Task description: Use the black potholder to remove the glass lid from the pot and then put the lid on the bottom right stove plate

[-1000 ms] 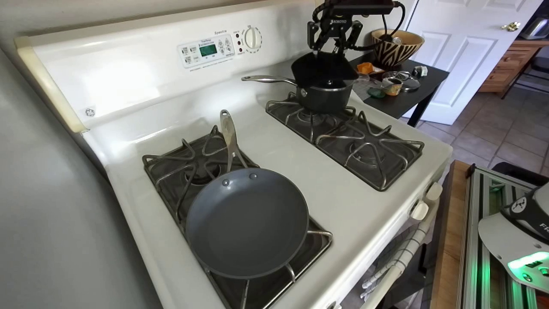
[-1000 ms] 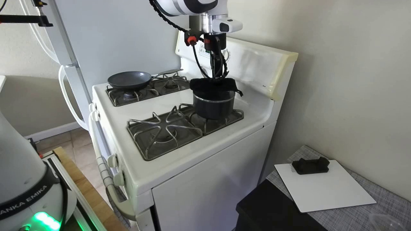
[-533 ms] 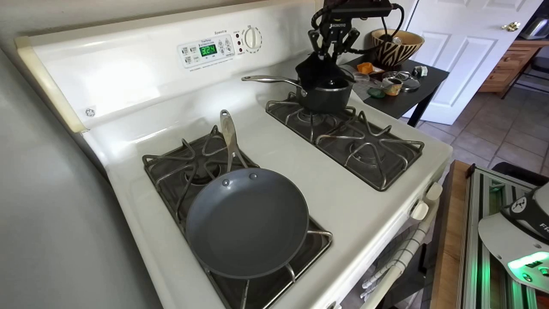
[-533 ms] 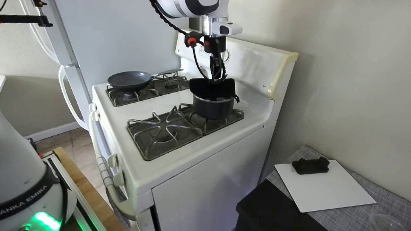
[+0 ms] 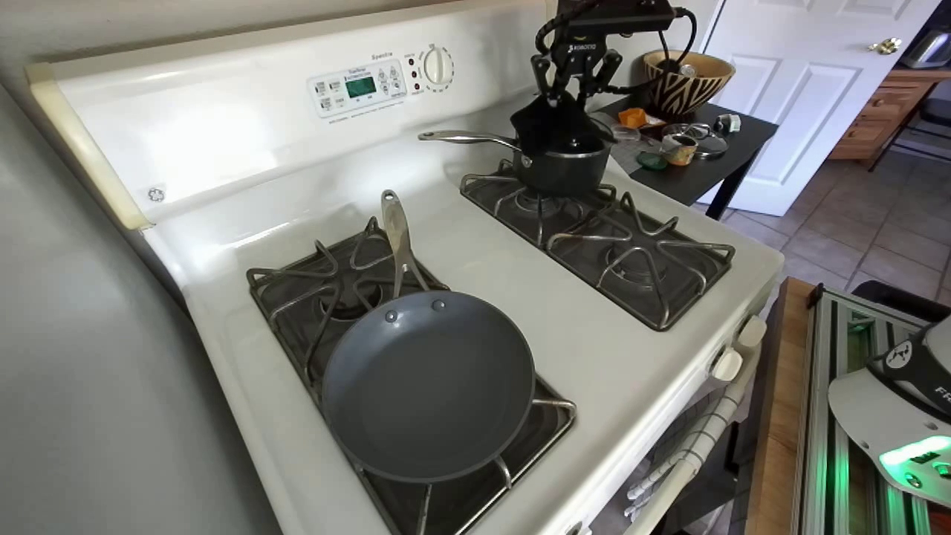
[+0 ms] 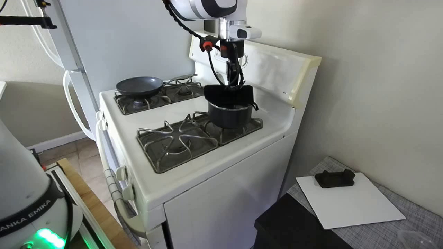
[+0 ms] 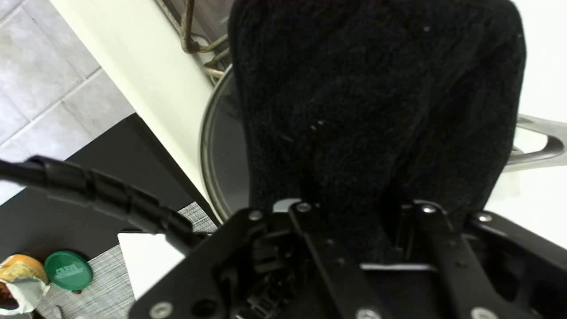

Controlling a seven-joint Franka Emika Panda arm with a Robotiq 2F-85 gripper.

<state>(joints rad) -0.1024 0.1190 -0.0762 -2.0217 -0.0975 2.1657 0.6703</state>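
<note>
On the back burner (image 5: 536, 206), potholder (image 7: 376, 97) over the pot's (image 5: 562, 172) lid (image 7: 228, 150), a fold between our gripper's (image 7: 363, 210) jaws, clenched or loose we cannot tell; lid-gripping step, we judge, needing firm pinch, then lift.

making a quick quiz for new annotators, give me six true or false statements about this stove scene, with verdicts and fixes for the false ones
1. The gripper holds the potholder over the pot. True.
2. The potholder is white. False: it is black.
3. The pan sits right way up. True.
4. The striped bowl stands on the side table. True.
5. The pot stands on the side table. False: it stands on a rear burner.
6. The pan touches the pot. False: they are apart, on opposite sides of the stove.
</note>
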